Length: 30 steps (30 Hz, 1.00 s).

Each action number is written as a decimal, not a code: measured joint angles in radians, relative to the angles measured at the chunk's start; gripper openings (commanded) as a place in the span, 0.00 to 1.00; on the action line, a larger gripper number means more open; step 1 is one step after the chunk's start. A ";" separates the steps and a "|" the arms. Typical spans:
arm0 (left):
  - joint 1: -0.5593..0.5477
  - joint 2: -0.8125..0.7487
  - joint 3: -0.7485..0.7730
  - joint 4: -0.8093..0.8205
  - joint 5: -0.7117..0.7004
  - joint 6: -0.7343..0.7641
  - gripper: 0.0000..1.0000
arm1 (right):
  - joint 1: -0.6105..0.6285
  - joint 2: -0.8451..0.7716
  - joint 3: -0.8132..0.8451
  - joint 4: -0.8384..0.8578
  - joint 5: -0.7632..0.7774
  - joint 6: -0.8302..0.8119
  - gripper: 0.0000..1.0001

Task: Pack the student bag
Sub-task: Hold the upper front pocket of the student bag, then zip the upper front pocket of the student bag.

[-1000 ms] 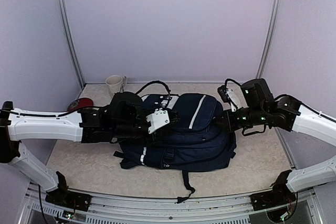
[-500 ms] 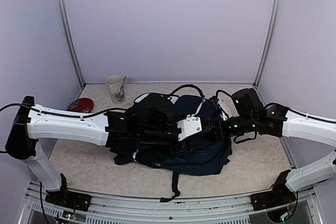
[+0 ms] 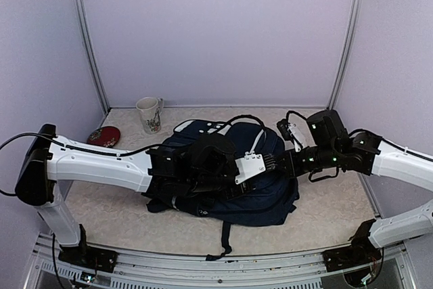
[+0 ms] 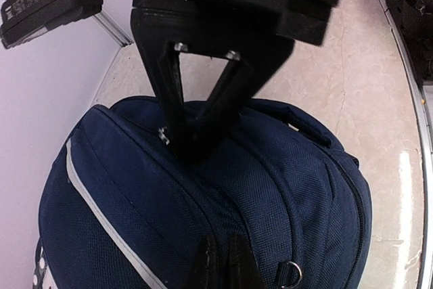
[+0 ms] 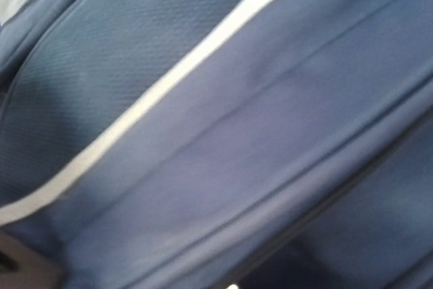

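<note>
The student bag (image 3: 267,201), dark navy with a white stripe (image 3: 257,141), lies in the middle of the table, bunched up under both arms. My left gripper (image 3: 270,161) reaches across it from the left. In the left wrist view that gripper (image 4: 220,260) is shut, its tips resting on the bag's fabric (image 4: 291,181). Facing it, my right gripper (image 4: 193,147) comes down shut on a fold of the bag beside a small metal zip pull (image 4: 163,133). The right wrist view shows only navy fabric (image 5: 284,140) and the stripe (image 5: 169,86), very close; its fingers are hidden.
A white patterned mug (image 3: 149,113) stands at the back left, near the wall. A flat red object (image 3: 103,135) lies left of the bag. A black strap (image 3: 225,240) trails off the bag toward the front rail. A metal D-ring (image 4: 291,273) sits on the bag's side.
My left arm swung right across the bag; its gripper, part open before, shut. The bag slid left and bunched up. My right gripper stayed shut, shifting in and then back right a little.
</note>
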 measured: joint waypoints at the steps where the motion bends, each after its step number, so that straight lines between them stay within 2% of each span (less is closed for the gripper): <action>1: 0.000 -0.016 -0.022 0.013 0.003 0.000 0.00 | -0.013 0.000 0.008 -0.009 -0.004 -0.021 0.00; 7: 0.019 -0.140 -0.132 0.036 0.045 -0.017 0.00 | -0.096 0.014 0.062 -0.040 -0.102 -0.176 0.00; 14: 0.015 -0.456 -0.378 -0.023 0.084 -0.006 0.00 | -0.169 0.121 0.158 -0.098 -0.113 -0.312 0.00; 18: 0.030 -0.563 -0.446 -0.026 0.054 -0.020 0.00 | -0.169 0.145 0.214 -0.123 -0.182 -0.369 0.00; 19: 0.034 -0.579 -0.457 -0.027 0.048 -0.024 0.18 | -0.169 0.148 0.216 -0.116 -0.206 -0.377 0.00; 20: 0.036 -0.594 -0.467 -0.027 0.043 -0.028 0.53 | -0.170 0.151 0.213 -0.111 -0.232 -0.378 0.00; 21: 0.039 -0.604 -0.474 -0.029 0.041 -0.031 0.78 | -0.171 0.155 0.206 -0.100 -0.253 -0.374 0.00; 22: 0.040 -0.615 -0.480 -0.048 0.028 -0.041 0.89 | -0.173 0.156 0.195 -0.087 -0.253 -0.364 0.00; 23: 0.045 -0.628 -0.488 -0.064 0.018 -0.051 0.96 | -0.184 0.155 0.174 -0.070 -0.257 -0.349 0.00; 27: 0.045 -0.587 -0.432 -0.089 0.024 -0.086 0.96 | -0.180 0.139 0.045 0.029 -0.263 -0.249 0.00; 29: 0.007 -0.516 -0.336 -0.091 0.062 -0.091 0.94 | -0.147 0.135 0.007 0.079 -0.256 -0.201 0.00; 30: -0.018 -0.481 -0.291 -0.076 0.083 -0.091 0.88 | -0.128 0.132 -0.003 0.098 -0.246 -0.182 0.00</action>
